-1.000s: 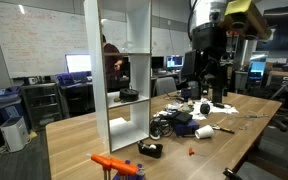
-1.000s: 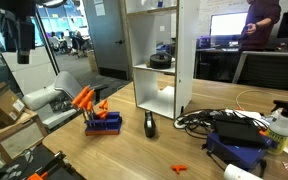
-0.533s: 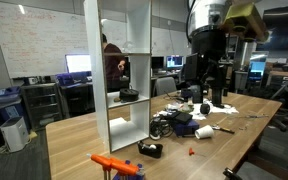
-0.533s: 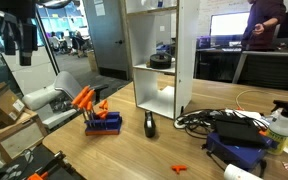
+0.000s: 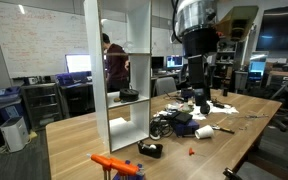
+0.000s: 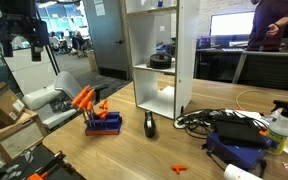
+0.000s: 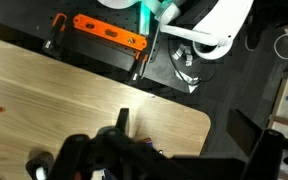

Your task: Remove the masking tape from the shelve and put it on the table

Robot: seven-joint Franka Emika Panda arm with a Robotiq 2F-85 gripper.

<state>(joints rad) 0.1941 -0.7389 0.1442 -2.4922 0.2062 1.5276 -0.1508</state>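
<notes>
The masking tape [image 5: 129, 95] is a dark squat roll on a middle level of the white shelve [image 5: 96, 60]; it shows in both exterior views [image 6: 161, 60], inside the shelve [image 6: 187, 50]. My gripper [image 5: 196, 88] hangs high above the table [image 5: 74, 140], well to the side of the shelve, and is open and empty. It also shows at the top corner of an exterior view [image 6: 20, 50]. In the wrist view my two fingers [image 7: 181, 125] are spread apart over the table's edge [image 7: 104, 85], with nothing between them. The tape is not in the wrist view.
A small flat black item [image 6: 149, 125] lies on the table [image 6: 104, 155] in front of the shelve. Orange-handled tools stand in a blue holder [image 6: 99, 110]. A tangle of cables and a blue box [image 6: 234, 135] lies beside the shelve. A person [image 5: 114, 65] stands behind it.
My arm has turned and shifted a little toward the shelve. The person behind has moved. The tape has not moved.
</notes>
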